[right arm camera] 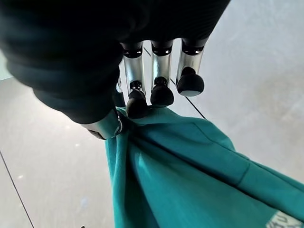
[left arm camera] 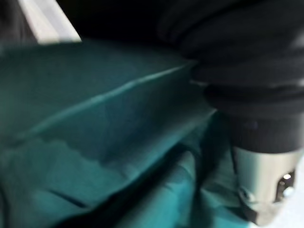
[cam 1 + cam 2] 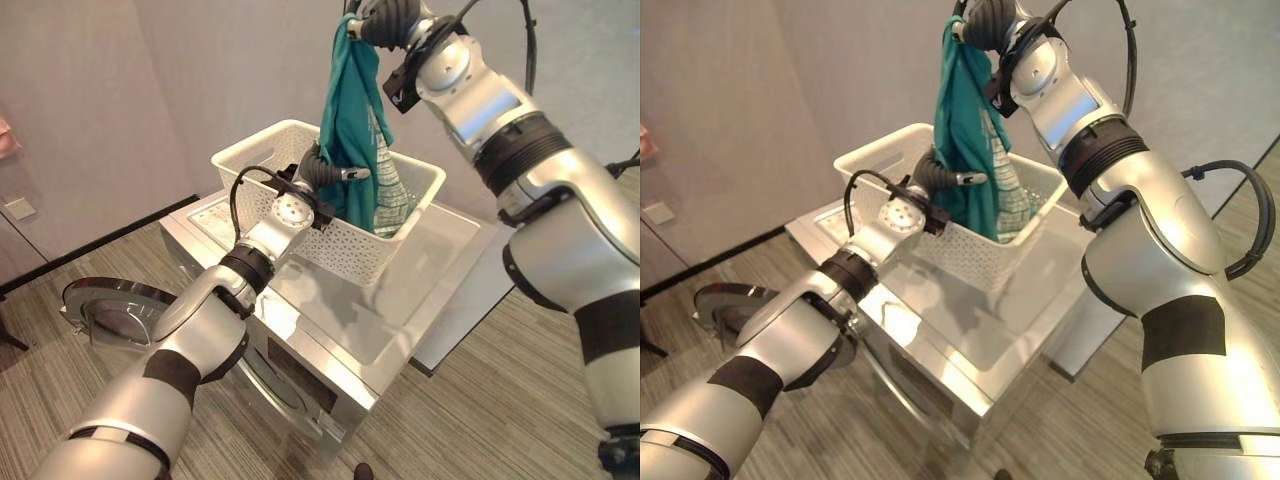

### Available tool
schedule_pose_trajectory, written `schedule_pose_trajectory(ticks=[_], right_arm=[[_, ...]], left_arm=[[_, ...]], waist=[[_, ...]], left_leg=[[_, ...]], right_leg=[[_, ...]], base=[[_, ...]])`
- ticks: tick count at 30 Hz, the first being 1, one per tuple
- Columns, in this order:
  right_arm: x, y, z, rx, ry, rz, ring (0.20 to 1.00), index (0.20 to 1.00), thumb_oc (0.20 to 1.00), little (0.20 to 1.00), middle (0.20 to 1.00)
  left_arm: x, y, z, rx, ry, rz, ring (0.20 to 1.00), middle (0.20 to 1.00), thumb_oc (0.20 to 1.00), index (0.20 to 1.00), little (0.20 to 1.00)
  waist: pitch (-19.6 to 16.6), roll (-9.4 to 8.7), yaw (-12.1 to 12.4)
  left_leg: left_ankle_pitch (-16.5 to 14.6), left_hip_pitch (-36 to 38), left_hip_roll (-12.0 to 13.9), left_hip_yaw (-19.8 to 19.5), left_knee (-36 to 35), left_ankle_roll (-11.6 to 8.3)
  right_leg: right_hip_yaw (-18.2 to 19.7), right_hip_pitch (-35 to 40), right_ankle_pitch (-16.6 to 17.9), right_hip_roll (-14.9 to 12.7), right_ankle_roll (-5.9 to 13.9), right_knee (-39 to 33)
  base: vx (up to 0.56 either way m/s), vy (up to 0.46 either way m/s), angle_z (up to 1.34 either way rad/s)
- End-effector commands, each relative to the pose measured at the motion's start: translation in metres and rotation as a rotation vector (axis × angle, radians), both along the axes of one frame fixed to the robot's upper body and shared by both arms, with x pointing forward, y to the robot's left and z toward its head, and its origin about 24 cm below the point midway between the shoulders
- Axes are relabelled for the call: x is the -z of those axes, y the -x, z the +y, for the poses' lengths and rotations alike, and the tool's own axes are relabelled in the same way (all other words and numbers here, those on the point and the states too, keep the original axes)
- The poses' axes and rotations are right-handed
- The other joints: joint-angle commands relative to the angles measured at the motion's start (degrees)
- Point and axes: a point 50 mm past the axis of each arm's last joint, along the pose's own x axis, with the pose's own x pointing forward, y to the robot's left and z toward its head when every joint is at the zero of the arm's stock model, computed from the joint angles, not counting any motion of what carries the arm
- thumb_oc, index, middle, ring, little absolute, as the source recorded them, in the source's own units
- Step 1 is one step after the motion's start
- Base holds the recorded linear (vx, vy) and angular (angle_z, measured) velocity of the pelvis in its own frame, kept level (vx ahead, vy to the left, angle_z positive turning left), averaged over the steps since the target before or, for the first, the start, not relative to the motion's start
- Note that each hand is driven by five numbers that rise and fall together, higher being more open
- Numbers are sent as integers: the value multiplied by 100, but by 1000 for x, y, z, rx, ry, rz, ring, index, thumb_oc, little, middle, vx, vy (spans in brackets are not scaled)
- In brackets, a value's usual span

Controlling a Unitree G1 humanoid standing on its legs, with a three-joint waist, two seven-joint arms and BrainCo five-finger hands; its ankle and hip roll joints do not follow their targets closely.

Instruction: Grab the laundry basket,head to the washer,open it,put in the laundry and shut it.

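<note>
A white perforated laundry basket (image 3: 352,256) stands on the silver washer's top (image 3: 400,310). My right hand (image 3: 385,22) is raised high above it, shut on the top of a teal garment (image 3: 350,130) that hangs down into the basket. In the right wrist view the fingertips (image 1: 161,95) and thumb pinch the bunched teal cloth (image 1: 190,171). My left hand (image 3: 322,170) reaches over the basket's near rim and rests against the hanging garment (image 2: 95,133). Its fingers are spread open. The washer's round door (image 3: 110,305) stands swung open at the lower left.
A grey wall rises close behind the washer. Striped carpet (image 3: 480,420) surrounds it. The wall runs on past the washer's right side. A pale wall plate (image 3: 18,208) and a pink item (image 3: 8,135) show at the far left.
</note>
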Motion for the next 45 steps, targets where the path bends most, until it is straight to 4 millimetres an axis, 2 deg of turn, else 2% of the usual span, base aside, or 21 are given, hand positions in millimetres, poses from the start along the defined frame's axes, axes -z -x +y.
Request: schedule_pose_trajectory(ticks=[1,3,5,6,7,8,14,19,20,21,25,33,37,39,40,41,42,45], right_arm=[[-53,19,13,-29,-55,-145,200,200,200,200,200],[-52,24,24,-100,-76,-159,200,200,200,200,200],[-53,25,26,-118,-85,-165,200,200,200,200,200],[-54,28,32,-147,-85,-171,200,200,200,200,200],[-54,28,32,-147,-85,-172,200,200,200,200,200],[-54,30,37,-179,-88,-170,200,200,200,200,200],[-55,34,39,-224,-92,-177,200,200,200,200,200],[-55,34,32,-223,-113,-177,200,200,200,200,200],[-55,33,30,-218,-118,-176,256,256,256,256,256],[-53,31,25,-213,-132,-168,1000,1000,1000,1000,1000],[-52,30,18,-214,-157,-168,1000,1000,1000,1000,1000],[-59,38,-11,-292,-413,-218,1000,1000,1000,1000,1000],[-55,44,-34,-304,-493,-276,1000,1000,1000,1000,1000],[-46,53,-47,-318,-480,-317,1000,1000,1000,1000,1000],[-44,53,-47,-316,-481,-316,1000,1000,1000,1000,1000],[-38,54,-53,-304,-467,-326,1000,1000,1000,1000,1000],[-26,62,-64,-299,-447,-350,1000,1000,1000,1000,1000],[1,71,-91,-190,-390,-408,1000,1000,1000,1000,1000]], left_arm=[[-29,-8,16,-26,50,-56,1000,1000,1000,1000,1000],[-29,-9,15,-22,61,-53,1000,1000,1000,1000,1000],[-30,-9,15,-15,54,-55,1000,1000,1000,1000,1000],[-31,-9,11,-3,19,-62,790,790,790,790,790],[-32,-9,11,-3,19,-62,645,645,645,645,645],[-35,-9,8,5,-27,-77,200,200,200,200,200],[-35,-10,11,7,-174,-114,200,200,200,200,200],[-36,-9,16,-6,-184,-134,200,200,200,200,200],[-37,-9,18,-13,-186,-141,200,200,200,200,200],[-37,-10,22,-28,-192,-145,200,200,200,200,200],[-41,-11,28,-45,-203,-164,200,200,200,200,200],[-65,-11,50,-123,-173,-251,200,200,200,200,200],[-89,-6,64,-165,-101,-348,200,200,200,200,200],[-109,0,80,-201,-74,-430,200,200,200,200,200],[-108,0,80,-200,-76,-428,200,200,200,200,200],[-119,3,85,-219,-71,-473,200,200,200,200,200],[-137,11,97,-244,-49,-548,200,200,200,200,200],[-160,25,112,-282,-2,-661,200,200,200,200,200]], waist=[[-70,-126,-19],[-83,-104,-88],[-85,-98,-116],[-91,-86,-161],[-90,-85,-160],[-90,-75,-197],[-97,-53,-244],[-88,-49,-248],[-82,-47,-250],[-77,-49,-249],[-80,-42,-271],[-78,37,-334],[-72,109,-388],[-53,190,-469],[-59,182,-462],[-49,211,-496],[-26,289,-582],[-13,415,-711]], left_leg=[[-572,149,-66,47,78,188],[-549,179,-53,82,29,178],[-538,188,-50,104,6,174],[-523,201,-43,129,-18,166],[-521,203,-43,130,-20,165],[-509,215,-32,168,-45,158],[-485,258,-7,234,-108,140],[-474,264,0,251,-119,131],[-475,264,2,253,-115,128],[-477,269,5,261,-114,129],[-485,284,0,277,-104,134],[-566,325,-5,352,-43,156],[-629,371,-10,430,-1,176],[-659,392,-17,484,17,196],[-661,396,-16,489,18,196],[-674,403,-16,520,32,205],[-688,423,-16,562,23,218],[-710,468,-22,634,-4,243]], right_leg=[[47,100,-883,-135,120,477],[74,86,-884,-124,122,482],[85,78,-886,-122,124,489],[107,71,-879,-117,130,484],[108,71,-879,-116,130,484],[126,58,-870,-112,140,478],[148,47,-853,-97,143,451],[153,51,-852,-96,147,438],[152,50,-854,-97,144,441],[150,60,-855,-94,145,436],[157,82,-854,-97,151,434],[255,67,-871,-96,173,468],[353,63,-889,-95,179,490],[436,34,-894,-86,188,512],[440,35,-895,-84,189,514],[480,14,-894,-83,192,539],[543,-20,-896,-76,198,556],[633,-73,-910,-71,205,610]], base=[[21,-13,-20],[17,-11,-17],[0,0,0],[0,0,0],[10,-9,-4],[0,0,0],[4,-9,-8],[2,-4,-4],[0,0,0],[0,0,0],[0,0,0],[-5,-1,-3],[-5,3,-12],[-8,9,-6],[-4,12,-5],[-1,13,-11],[4,16,-23],[15,12,-26]])
